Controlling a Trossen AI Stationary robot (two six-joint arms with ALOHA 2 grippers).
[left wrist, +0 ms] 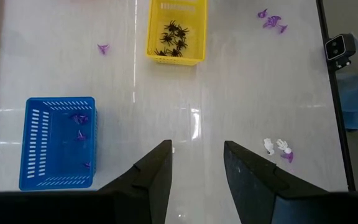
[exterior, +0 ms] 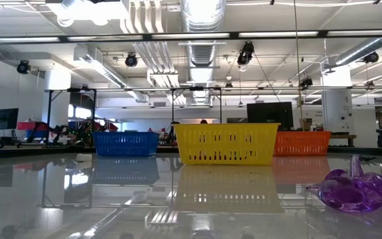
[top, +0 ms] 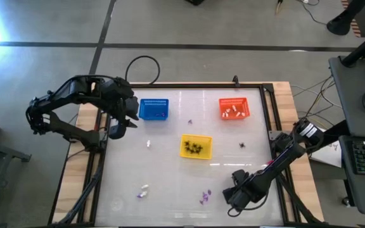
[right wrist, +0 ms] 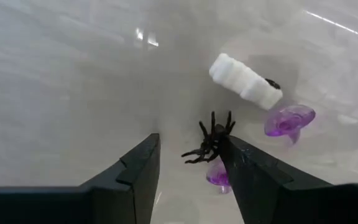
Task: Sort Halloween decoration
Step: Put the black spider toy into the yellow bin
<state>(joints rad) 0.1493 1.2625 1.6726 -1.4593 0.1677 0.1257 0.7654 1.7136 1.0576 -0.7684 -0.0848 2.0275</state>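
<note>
My right gripper [right wrist: 188, 158] points down over the table's near right part [top: 233, 193], open. A black spider trinket [right wrist: 209, 144] lies on the table between its fingers, close against one finger. Beside it lie a white trinket [right wrist: 245, 79] and two purple ones [right wrist: 289, 120], [right wrist: 216, 175]. My left gripper [left wrist: 197, 168] hangs open and empty above the table's left side, near the blue basket [top: 153, 109]. The blue basket holds purple trinkets [left wrist: 79, 118], the yellow basket [top: 196, 146] black spiders [left wrist: 174, 38], the orange basket [top: 234, 108] white ones. My right gripper stands open astride the black spider, fingers pointing down. The spider's legs [right wrist: 224, 127] reach up to the inner side of one finger [right wrist: 244, 162]; I cannot tell whether they touch. The spider lies on the table.
Loose trinkets lie about the white table: a white and a purple one [top: 143, 190] near the front left, a white one [top: 149, 144], a purple one [top: 190, 121], a black one [top: 241, 145]. A purple trinket [exterior: 353, 189] shows close in the low view.
</note>
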